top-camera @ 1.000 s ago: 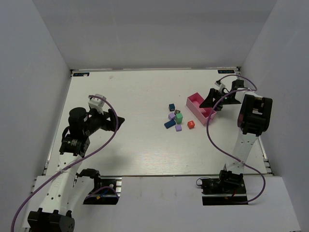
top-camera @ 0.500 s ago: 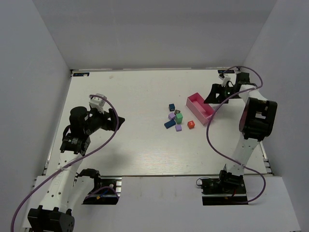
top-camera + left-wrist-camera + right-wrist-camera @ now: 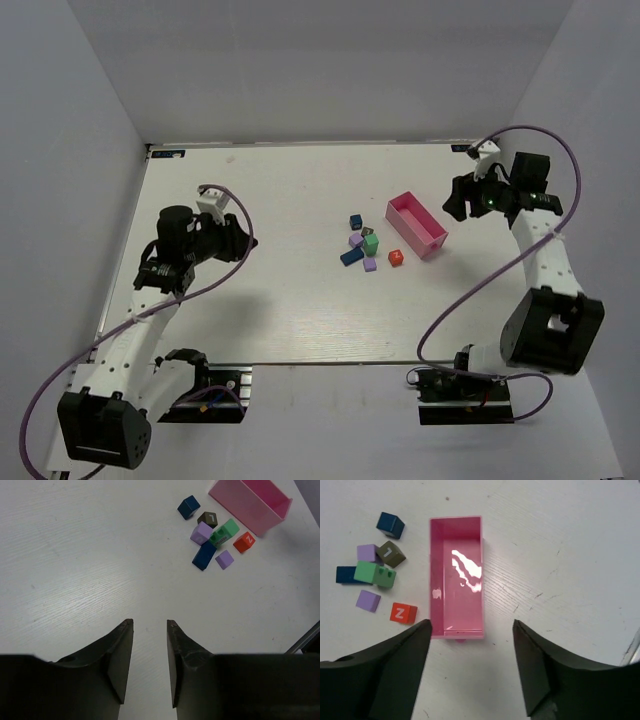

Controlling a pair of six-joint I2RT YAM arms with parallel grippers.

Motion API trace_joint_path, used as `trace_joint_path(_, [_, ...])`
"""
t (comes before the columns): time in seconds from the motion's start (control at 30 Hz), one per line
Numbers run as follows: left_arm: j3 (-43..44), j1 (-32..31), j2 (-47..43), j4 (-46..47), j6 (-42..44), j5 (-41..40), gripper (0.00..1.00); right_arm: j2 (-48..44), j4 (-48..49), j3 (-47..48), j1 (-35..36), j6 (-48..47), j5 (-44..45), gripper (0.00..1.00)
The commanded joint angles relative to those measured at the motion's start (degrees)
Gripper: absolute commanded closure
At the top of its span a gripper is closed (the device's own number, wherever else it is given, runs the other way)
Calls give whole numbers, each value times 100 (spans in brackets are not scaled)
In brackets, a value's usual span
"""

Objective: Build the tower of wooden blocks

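Observation:
The wood blocks lie loose in a cluster mid-table: a dark blue cube [image 3: 356, 222], a green brick [image 3: 371, 243] leaning on a lilac cube [image 3: 201, 532], a dark blue brick [image 3: 204, 555], a small lilac cube [image 3: 368, 600], an olive numbered cube [image 3: 390, 554] and a red cube [image 3: 402, 613] marked Z. None is stacked into a tower. My left gripper [image 3: 248, 243] hovers far left of them, its jaws [image 3: 150, 625] narrowly apart with only bare table between. Right of the pink tray, my right gripper [image 3: 455, 203] hangs wide open [image 3: 471, 623] and empty.
The empty pink tray [image 3: 432, 243] lies diagonally just right of the blocks, its near end wall [image 3: 456, 630] below the right fingers. Grey walls enclose the white table on three sides. Purple cables loop from both arms.
The left jaws have closed to a narrow gap and that gripper crept slightly right. The right arm swung its elbow down and out, pulling its gripper back from the tray.

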Motion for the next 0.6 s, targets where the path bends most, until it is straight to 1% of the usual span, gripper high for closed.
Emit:
trace_joint_path(0.0, [427, -222, 220, 117, -187, 194, 59, -770, 248, -413, 140, -486, -99, 31])
trace_joint_path(0.03, [541, -292, 318, 118, -257, 194, 60, -1041, 213, -710, 202, -522, -134, 40])
trace_joint_path(0.1, [778, -547, 668, 118, -310, 142, 65, -1464, 126, -1001, 324, -566, -371, 48])
trace_joint_path(0.13, [840, -644, 792, 118, -363, 45, 66, -1561, 99, -1055, 395, -549, -424, 54])
trace_joint_path(0.2, [946, -1012, 1038, 170, -364, -200, 66, -1834, 55, -1213, 457, -470, -599, 71])
trace_joint_path(0.23, [1016, -1144, 1274, 171, -416, -297, 66, -1905, 29, -1249, 535, -417, -679, 81])
trace_joint_path(0.27, [1077, -1424, 1398, 232, -416, -394, 66, -2079, 46, -1284, 571, -382, -688, 91])
trace_joint_path(0.3, [1078, -1575, 1521, 232, -416, -604, 66, -2142, 63, -1397, 606, -294, -810, 94])
trace_joint_path(0.33, [1139, -1724, 1653, 302, -416, -684, 61, -2186, 116, -1433, 641, -259, -829, 94])
trace_joint_path(0.37, [1235, -2022, 1933, 303, -416, -850, 58, -2317, 186, -1520, 668, -163, -829, 93])
trace_joint_path(0.4, [1297, -2172, 2084, 303, -355, -930, 54, -2327, 213, -1600, 677, -136, -907, 88])
trace_joint_path(0.43, [1454, -2331, 2250, 303, -285, -1027, 46, -2362, 317, -1644, 694, -40, -951, 80])
trace_joint_path(0.47, [1543, -2637, 2565, 303, -232, -1254, 43, -2406, 345, -1697, 694, 22, -969, 69])
trace_joint_path(0.5, [1631, -2779, 2725, 303, -180, -1369, 38, -2397, 345, -1749, 694, 40, -1091, 65])
trace_joint_path(0.53, [1832, -2894, 2883, 303, -57, -1475, 35, -2371, 345, -1741, 694, 58, -1101, 59])
trace_joint_path(0.57, [1947, -3008, 3041, 224, 22, -1746, 33, -2345, 310, -1750, 686, 41, -1127, 55])
